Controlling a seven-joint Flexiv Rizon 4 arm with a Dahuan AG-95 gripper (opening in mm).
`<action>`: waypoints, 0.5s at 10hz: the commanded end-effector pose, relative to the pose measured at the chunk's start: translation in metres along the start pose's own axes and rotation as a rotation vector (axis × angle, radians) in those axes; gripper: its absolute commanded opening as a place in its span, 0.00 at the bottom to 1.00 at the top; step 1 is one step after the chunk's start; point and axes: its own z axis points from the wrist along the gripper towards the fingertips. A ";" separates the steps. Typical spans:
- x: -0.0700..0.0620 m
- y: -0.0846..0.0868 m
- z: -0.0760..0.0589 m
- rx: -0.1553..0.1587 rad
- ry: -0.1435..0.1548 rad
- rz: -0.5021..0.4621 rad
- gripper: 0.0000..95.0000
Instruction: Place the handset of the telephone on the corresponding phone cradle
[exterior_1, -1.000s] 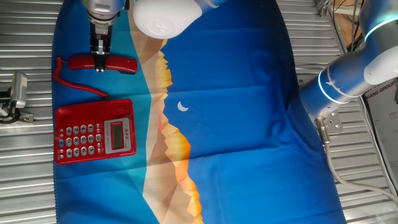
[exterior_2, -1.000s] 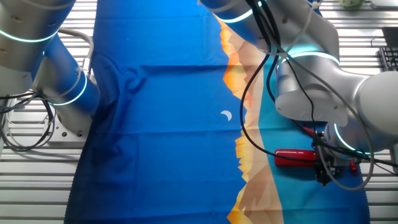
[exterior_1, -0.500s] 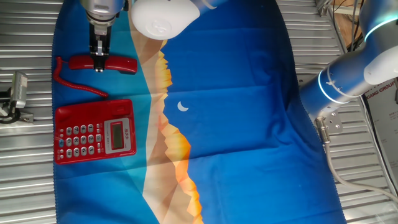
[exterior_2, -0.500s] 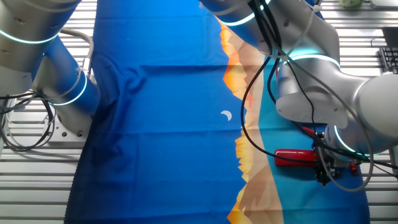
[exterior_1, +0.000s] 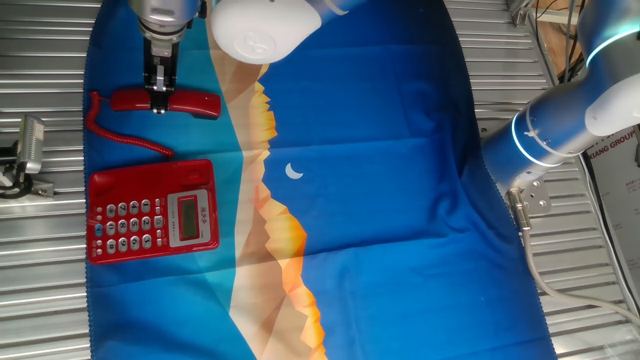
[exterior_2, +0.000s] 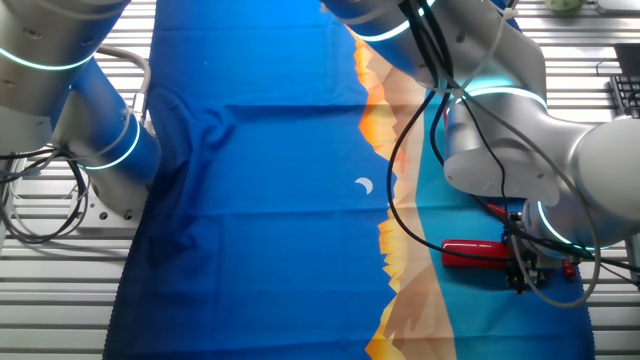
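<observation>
In the other fixed view, the robot arm's bulky silver body covers the squarish base of the telephone entirely, and only the left stretch of the red handset (exterior_2: 478, 254) shows, its right end hidden behind the gripper (exterior_2: 520, 283) and a tangle of black cables. In one fixed view, the gripper (exterior_1: 159, 100) stands over the handset's (exterior_1: 165, 102) middle, hiding that part, and the fingers are too small to show whether they press the plastic. The arm's upper part is cut off by the top edge.

A ribbed metal table (exterior_1: 40, 320) carries a blue mountain-print cloth (exterior_1: 380, 200); a small metal fixture (exterior_1: 30, 150) sits at its left edge.
</observation>
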 end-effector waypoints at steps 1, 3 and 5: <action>0.000 0.000 0.000 -0.002 0.000 0.002 0.60; 0.000 0.000 0.000 -0.001 0.000 0.008 0.60; 0.000 0.000 0.000 -0.002 0.000 0.025 0.60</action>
